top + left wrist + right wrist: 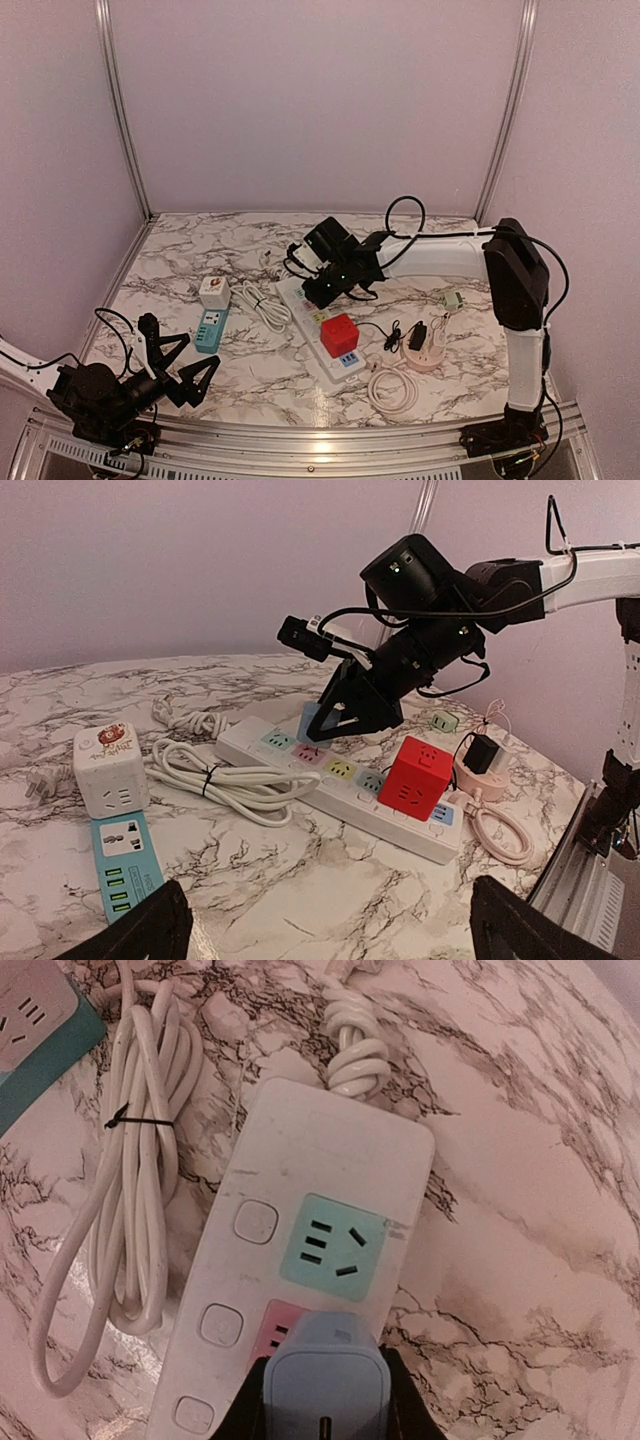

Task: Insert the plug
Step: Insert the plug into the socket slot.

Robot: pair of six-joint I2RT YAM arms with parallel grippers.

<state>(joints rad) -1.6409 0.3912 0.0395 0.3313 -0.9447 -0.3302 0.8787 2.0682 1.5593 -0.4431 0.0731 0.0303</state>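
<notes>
A light-blue plug [325, 1380] sits between the fingers of my right gripper [325, 1392], which is shut on it. The plug hovers over the pink socket [278, 1325] of the white power strip [300, 1160], partly covering it; I cannot tell whether its pins are in. The green socket [334, 1248] just beyond is free. From the left wrist view the plug [312, 718] hangs under the right gripper [325, 728] at the strip [250, 748]. My left gripper [180, 365] stands open at the near left, with nothing between its fingers [150, 930].
A red cube adapter [339, 334] is plugged into the strip's near end. A bundled white cable [262, 303], a white cube socket [213, 292] and a teal strip [210, 330] lie to the left. A pink round socket with a black charger [425, 345] lies to the right.
</notes>
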